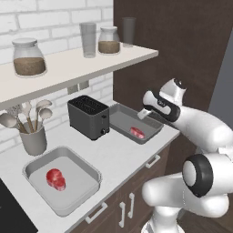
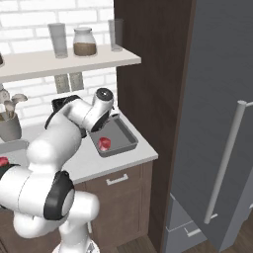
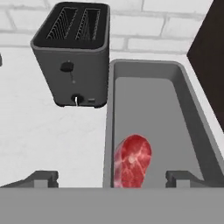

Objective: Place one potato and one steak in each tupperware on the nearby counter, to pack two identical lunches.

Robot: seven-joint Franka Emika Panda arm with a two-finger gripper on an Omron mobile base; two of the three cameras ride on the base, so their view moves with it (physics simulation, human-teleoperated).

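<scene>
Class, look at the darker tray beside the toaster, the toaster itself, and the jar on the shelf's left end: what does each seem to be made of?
Darker grey tray: likely matte plastic; even, dull grey, rounded rim, no glints.
Toaster: looks like dark matte metal or plastic; the flat shading leaves it open.
Jar: apparently clear glass; brown contents show through, with a pale lid.

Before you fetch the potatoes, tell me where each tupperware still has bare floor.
Darker tupperware: its steak lies by the toaster-side wall; the far end and the other side are bare. Light tupperware: its steak sits left of centre, so the right half is free. Tightest spot: between the toaster and the darker tupperware.
</scene>
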